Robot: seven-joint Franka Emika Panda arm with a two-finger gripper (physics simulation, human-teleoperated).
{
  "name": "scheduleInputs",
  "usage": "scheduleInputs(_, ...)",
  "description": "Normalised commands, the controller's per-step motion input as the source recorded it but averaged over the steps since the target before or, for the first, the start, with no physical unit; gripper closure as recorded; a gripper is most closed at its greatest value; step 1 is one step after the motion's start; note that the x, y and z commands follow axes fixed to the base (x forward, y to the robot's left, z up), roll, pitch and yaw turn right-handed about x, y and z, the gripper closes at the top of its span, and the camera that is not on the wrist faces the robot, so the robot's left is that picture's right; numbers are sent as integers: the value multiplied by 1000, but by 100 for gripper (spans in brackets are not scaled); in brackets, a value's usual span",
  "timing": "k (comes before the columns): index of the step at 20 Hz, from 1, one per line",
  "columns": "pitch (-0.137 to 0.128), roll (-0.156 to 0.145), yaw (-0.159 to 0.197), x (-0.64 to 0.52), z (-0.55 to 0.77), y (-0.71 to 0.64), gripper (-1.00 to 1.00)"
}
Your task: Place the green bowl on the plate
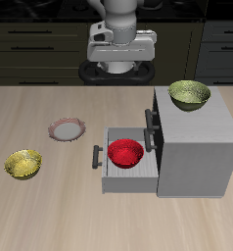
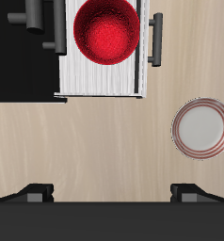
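Green bowl: the small round olive-green bowl with a shiny patterned inside point(image 1: 190, 94) sits on top of the grey box-shaped cabinet point(image 1: 202, 147), at its back corner, towards the tabletop's back edge. It does not show in the wrist view.

Plate: the small flat round plate with a pinkish-brown rim and pale centre point(image 1: 66, 129) lies bare on the pale wooden tabletop point(image 1: 50, 211), beside the cabinet's pulled-out drawer point(image 1: 123, 173) and well apart from the green bowl.

Fingers: the two dark fingers of the gripper point(image 2: 112, 191) stand wide apart with nothing between them; the gripper hangs high near the tabletop's back edge, over neither bowl nor plate.

Handling, as a judgement: the green bowl looks rigid, light and glazed, so probably slippery. The thin rim seems the best hold, one finger inside and one outside the wall; a pinch across the full width looks too wide.

Risk: being on a raised surface near its edge, a nudge could push it off the cabinet.

Others: a red glossy bowl point(image 1: 125, 152) rests in the open drawer; a golden-yellow bowl point(image 1: 23, 164) sits nearer the tabletop's front edge, beyond the plate.
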Motion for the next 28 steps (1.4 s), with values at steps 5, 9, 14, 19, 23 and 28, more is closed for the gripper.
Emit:
scheduleInputs(5,-3,29,-6,233,157,169,-100)
scheduleInputs(9,-1,37,10,257,73,227,-100)
scheduleInputs(14,8,41,5,305,80,260,-100)
scheduleInputs(19,-3,18,-4,245,133,165,-100)
scheduleInputs(23,-6,22,-5,208,117,188,-100)
scheduleInputs(28,-11,36,-1,167,135,338,-100)
